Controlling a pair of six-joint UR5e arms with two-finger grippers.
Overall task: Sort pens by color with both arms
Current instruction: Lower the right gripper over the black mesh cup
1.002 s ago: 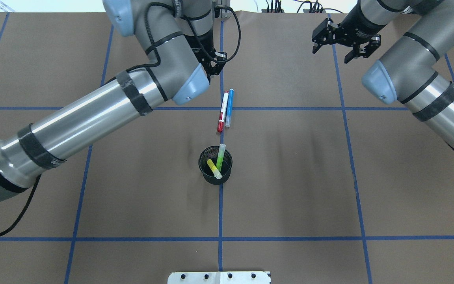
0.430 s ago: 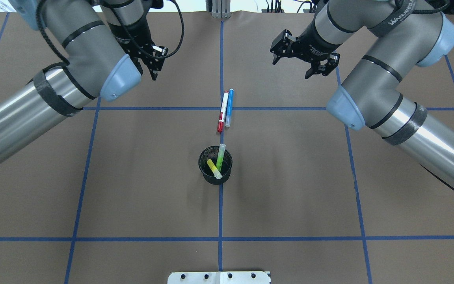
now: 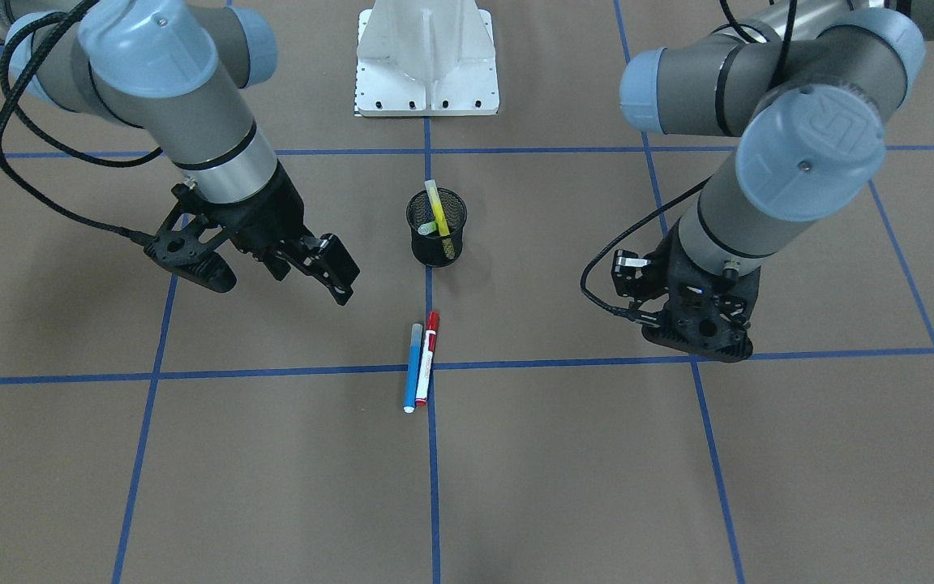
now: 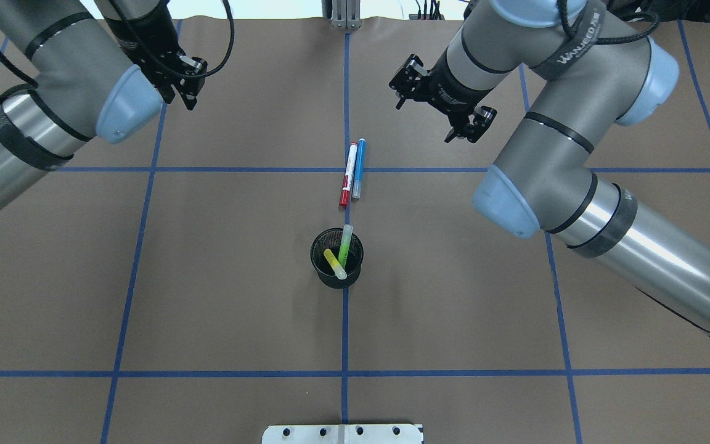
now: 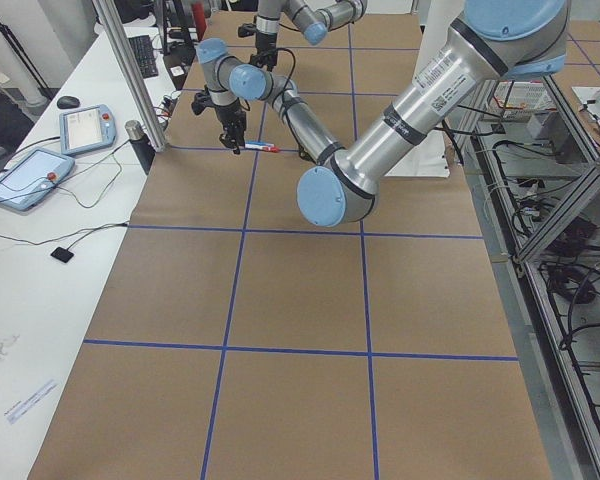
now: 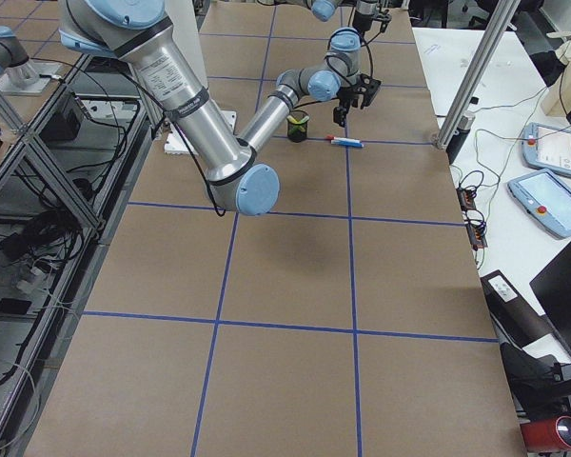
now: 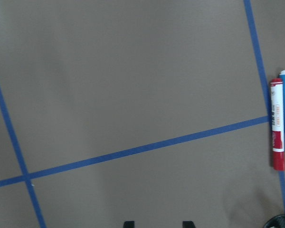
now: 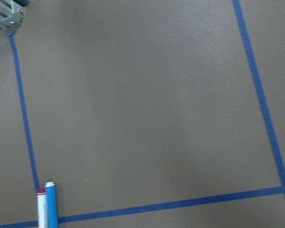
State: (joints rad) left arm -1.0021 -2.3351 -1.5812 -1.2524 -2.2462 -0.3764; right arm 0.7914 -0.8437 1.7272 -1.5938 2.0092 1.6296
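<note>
Over the taped grid, the left gripper (image 4: 183, 98) hangs well off to one side, fingers parted and empty, apparently leaving the middle free. On the centre line, the red-capped pen (image 4: 348, 174) and blue pen (image 4: 359, 168) lie touching, near the mesh cup (image 4: 318, 243) holding the green pen (image 4: 345, 243) and yellow pen (image 4: 334, 264). The right gripper (image 4: 429, 114) hovers nearer, spread wide and empty, seemingly lining up a pick.

Overhead view, cup (image 4: 320, 271) as centre: two pens (image 4: 345, 242) stand inside it; two other pens (image 4: 352, 169) lie side by side on the worktop (image 4: 207, 277) at 12 o'clock.
</note>
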